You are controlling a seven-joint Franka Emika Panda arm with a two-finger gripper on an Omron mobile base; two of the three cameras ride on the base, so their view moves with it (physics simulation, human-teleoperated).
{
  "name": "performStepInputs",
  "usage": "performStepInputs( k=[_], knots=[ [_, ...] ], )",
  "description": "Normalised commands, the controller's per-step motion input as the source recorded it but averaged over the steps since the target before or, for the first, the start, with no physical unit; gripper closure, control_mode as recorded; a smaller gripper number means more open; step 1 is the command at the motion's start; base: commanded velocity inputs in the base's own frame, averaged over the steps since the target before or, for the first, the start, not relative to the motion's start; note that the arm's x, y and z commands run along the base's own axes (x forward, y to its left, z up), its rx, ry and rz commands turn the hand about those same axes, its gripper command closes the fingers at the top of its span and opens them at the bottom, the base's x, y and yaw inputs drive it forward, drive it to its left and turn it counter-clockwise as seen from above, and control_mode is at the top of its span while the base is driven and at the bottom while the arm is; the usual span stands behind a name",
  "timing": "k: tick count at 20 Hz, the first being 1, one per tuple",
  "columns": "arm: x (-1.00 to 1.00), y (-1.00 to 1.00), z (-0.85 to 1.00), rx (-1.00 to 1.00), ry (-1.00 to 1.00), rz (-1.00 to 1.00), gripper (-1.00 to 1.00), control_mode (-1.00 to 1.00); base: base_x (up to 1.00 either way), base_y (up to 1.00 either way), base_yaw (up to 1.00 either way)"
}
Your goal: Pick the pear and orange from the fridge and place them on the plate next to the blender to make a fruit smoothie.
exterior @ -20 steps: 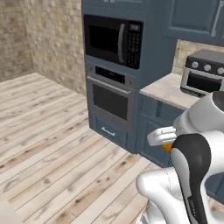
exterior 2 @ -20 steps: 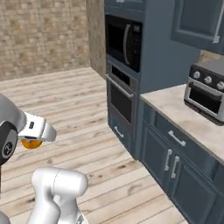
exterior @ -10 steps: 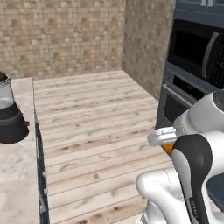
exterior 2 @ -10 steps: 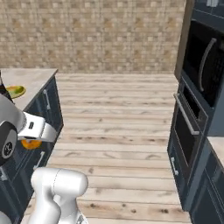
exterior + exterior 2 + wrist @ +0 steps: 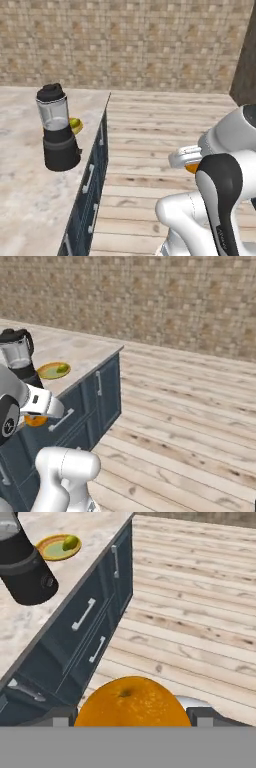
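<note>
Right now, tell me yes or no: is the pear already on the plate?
Yes, the hand view shows the pear resting on the plate beside the blender.

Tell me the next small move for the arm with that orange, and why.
Probably carry the orange forward over the counter toward the plate beside the blender. The gripper holds the orange above the floor, off the counter's edge, and the pear already lies on the plate, so the orange is the fruit left to set down.
</note>
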Motion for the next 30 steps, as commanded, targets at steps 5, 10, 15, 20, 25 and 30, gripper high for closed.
performStepInputs(
  k=[5, 10, 15, 20, 25, 30],
  knots=[
    [0.0, 0.0, 0.0, 0.0, 0.0, 0.0, 1.0, 1.0, 1.0, -0.32, 0.64],
    [0.0, 0.0, 0.0, 0.0, 0.0, 0.0, 1.0, 1.0, 1.0, -0.53, 0.59],
    [0.0, 0.0, 0.0, 0.0, 0.0, 0.0, 1.0, 1.0, 1.0, -0.44, 0.63],
    [0.0, 0.0, 0.0, 0.0, 0.0, 0.0, 1.0, 1.0, 0.96, -0.37, 0.65],
    [0.0, 0.0, 0.0, 0.0, 0.0, 0.0, 1.0, 1.0, 0.27, -0.1, 0.46],
    [0.52, 0.36, -0.33, -0.07, 0.18, 0.06, 1.0, -1.0, 0.23, 0.04, 0.1]
  ],
)
